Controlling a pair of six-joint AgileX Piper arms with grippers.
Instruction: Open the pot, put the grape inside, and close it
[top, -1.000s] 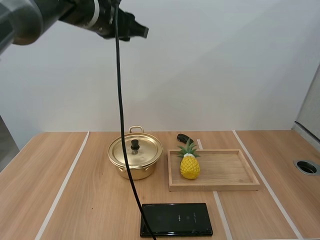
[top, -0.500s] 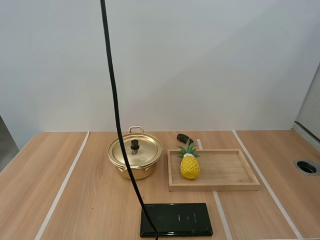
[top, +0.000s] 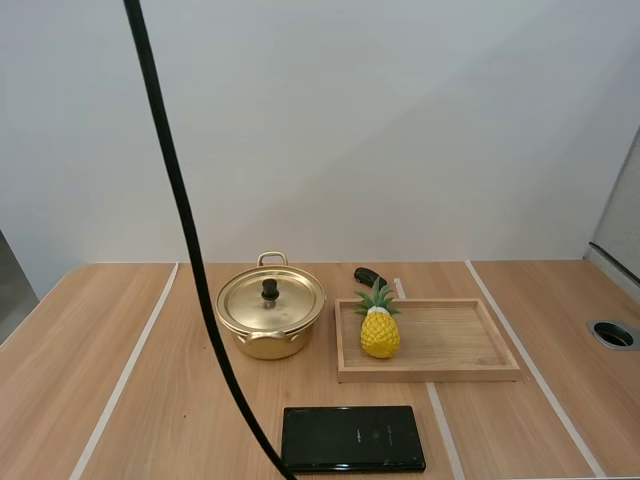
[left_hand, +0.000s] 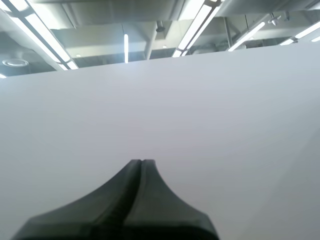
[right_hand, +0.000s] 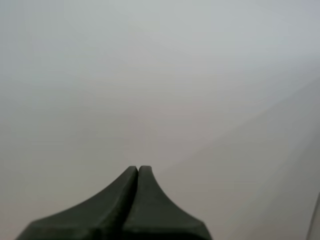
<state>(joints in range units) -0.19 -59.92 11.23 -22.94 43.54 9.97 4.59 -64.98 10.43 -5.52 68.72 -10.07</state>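
Fingers of the left gripper (left_hand: 141, 162) lie pressed together as one dark wedge and hold nothing; this state is read from the left wrist view. Fingers of the right gripper (right_hand: 138, 168) are likewise closed flat against each other and hold nothing, as read from the right wrist view. Both wedges point at a plain pale wall (right_hand: 200, 75).

The high view supplies the counter layout. On the wooden counter (top: 120, 400) a gold pot (top: 265, 345) stands left of centre. Its lid (top: 290, 305) is seated on the rim, with a black knob (top: 269, 290) at the lid's centre. A wooden tray (top: 460, 345) lies just right of the pot, apart from it. A yellow pineapple (top: 380, 333) with green leaves stands upright in the tray's left end. A small dark object (top: 368, 277) lies on the counter just beyond the tray's far left corner; its kind cannot be told. A flat black slab (top: 352, 438) lies at the near edge, in front of the gap between pot and tray. A round hole (top: 613, 334) sits in the counter at the right edge.
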